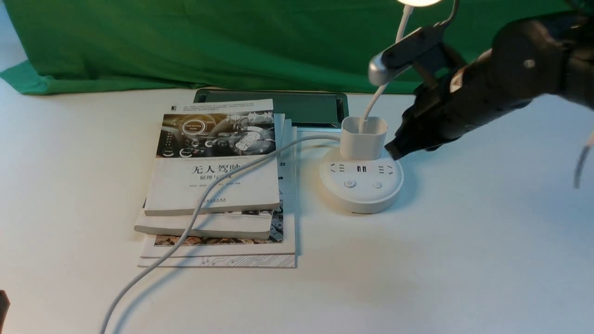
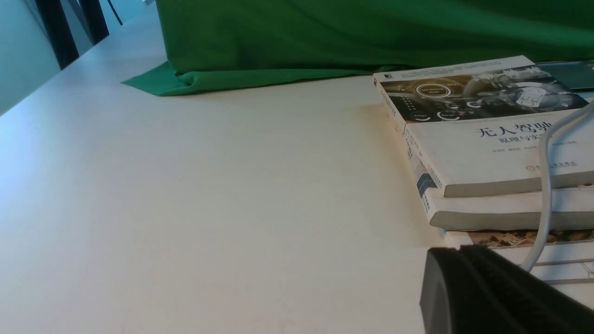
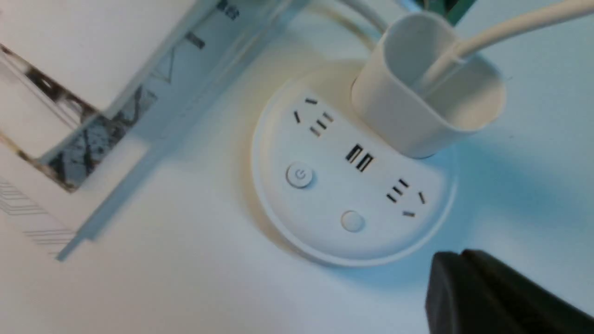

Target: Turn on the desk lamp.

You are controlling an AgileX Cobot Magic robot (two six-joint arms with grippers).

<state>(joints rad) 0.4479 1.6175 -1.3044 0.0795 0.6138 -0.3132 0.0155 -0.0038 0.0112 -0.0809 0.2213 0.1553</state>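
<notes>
The desk lamp's round white base [image 1: 361, 183] sits right of centre, with a power-marked button [image 1: 349, 184] and a plain button [image 1: 377, 185] on its front. A square cup [image 1: 363, 135] stands at its back and a thin gooseneck [image 1: 378, 93] rises to the head [image 1: 420, 2], which glows bright at the top edge. My right gripper [image 1: 392, 150] hangs shut just above the base's right rim, touching nothing. In the right wrist view the base [image 3: 325, 153] and both buttons lie beyond the shut gripper [image 3: 459, 260]. My left gripper [image 2: 457, 253] is shut and empty, low by the books.
A stack of books [image 1: 218, 185] lies left of the lamp, and the lamp's white cord [image 1: 204, 199] runs over it to the front table edge. A dark flat tray [image 1: 278, 106] sits behind the books. Green cloth [image 1: 185, 41] covers the back.
</notes>
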